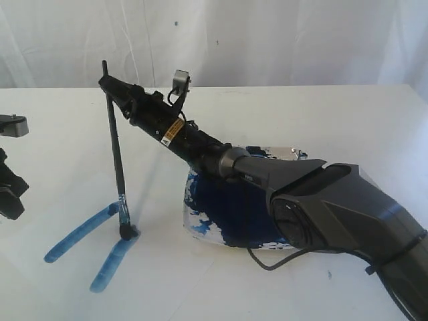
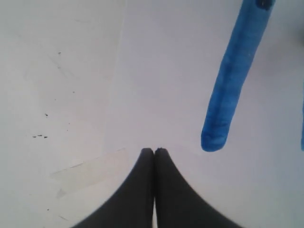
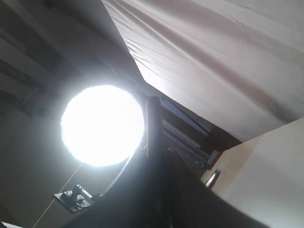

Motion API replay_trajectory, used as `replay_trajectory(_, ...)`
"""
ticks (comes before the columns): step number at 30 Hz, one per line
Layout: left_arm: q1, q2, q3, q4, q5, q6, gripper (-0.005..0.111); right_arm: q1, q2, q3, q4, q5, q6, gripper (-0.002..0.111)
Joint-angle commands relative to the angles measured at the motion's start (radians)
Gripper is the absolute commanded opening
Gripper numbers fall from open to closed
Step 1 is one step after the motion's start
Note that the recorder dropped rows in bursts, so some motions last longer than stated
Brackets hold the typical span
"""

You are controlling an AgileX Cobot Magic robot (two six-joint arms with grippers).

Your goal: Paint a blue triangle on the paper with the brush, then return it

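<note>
Brush (image 1: 119, 164): upright, tip at the far end of the nearer blue stroke, at the dish's (image 1: 200, 226) eight o'clock; your right gripper (image 1: 108, 83) pinches its top; left gripper (image 2: 154, 151): fingers pressed together.

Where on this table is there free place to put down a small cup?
Free: the far table behind the paint dish, and the near strip in front of it. Crowded: around the brush, blue strokes and right arm.

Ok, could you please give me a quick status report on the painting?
Right gripper shut on the brush, tip down on the paper. Left gripper shut, empty. Blue triangle: two sides painted, third missing. Paint dish sits clear of strokes.
</note>
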Motion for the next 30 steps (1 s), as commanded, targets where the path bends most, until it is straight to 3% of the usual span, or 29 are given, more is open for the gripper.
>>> replay_trajectory(1,0.001,-0.014,0.008,0.0,0.039,-0.009,0.0,0.004,0.0,-0.003,0.007,0.024,-0.047,0.0)
replay_trajectory(13,0.001,-0.014,0.008,-0.002,0.043,-0.01,0.0,0.002,0.006,-0.133,-0.026,0.314,-0.197,0.0)
replay_trajectory(30,0.001,-0.014,0.008,-0.002,0.05,-0.031,0.0,-0.01,0.006,-0.209,0.048,0.432,-0.286,0.0)
